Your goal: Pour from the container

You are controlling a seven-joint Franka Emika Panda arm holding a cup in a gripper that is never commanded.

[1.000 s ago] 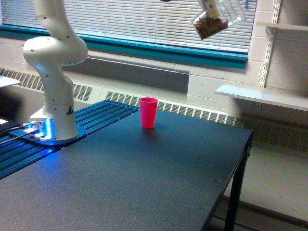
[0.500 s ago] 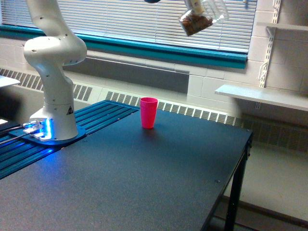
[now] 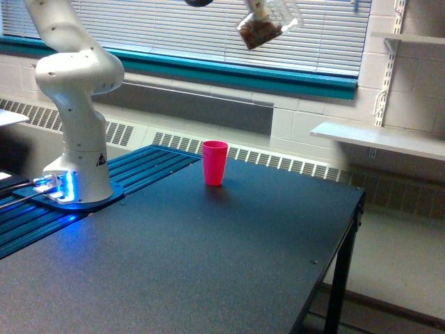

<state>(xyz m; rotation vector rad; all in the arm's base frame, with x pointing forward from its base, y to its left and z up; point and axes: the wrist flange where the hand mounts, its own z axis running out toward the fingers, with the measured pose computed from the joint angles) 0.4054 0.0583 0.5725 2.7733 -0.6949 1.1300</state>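
Window blinds [image 3: 208, 28] and a teal sill [image 3: 229, 69] fill the background behind a dark table [image 3: 208, 264], and high against those blinds hangs the clear cup [image 3: 263, 26], tilted, with brown bits gathered at its lower end. It sits at the very top of the exterior view, well above the table and toward that view's right of the pink cup [image 3: 215, 162]. The gripper is mostly cut off by the upper edge of the picture, so whether its jaws clamp the clear cup or how they stand cannot be told; only a pale part shows touching the cup's upper side.

The main risk, as I judge it, is height and offset. The clear cup is not over the pink cup, and it is already leaning. If it tips further here, the bits would likely scatter on the table or bounce out of the narrow pink mouth. The bright pink cup stands alone and could be knocked over by a low pass. The arm's white base [image 3: 75, 160] stands well apart at the view's left.
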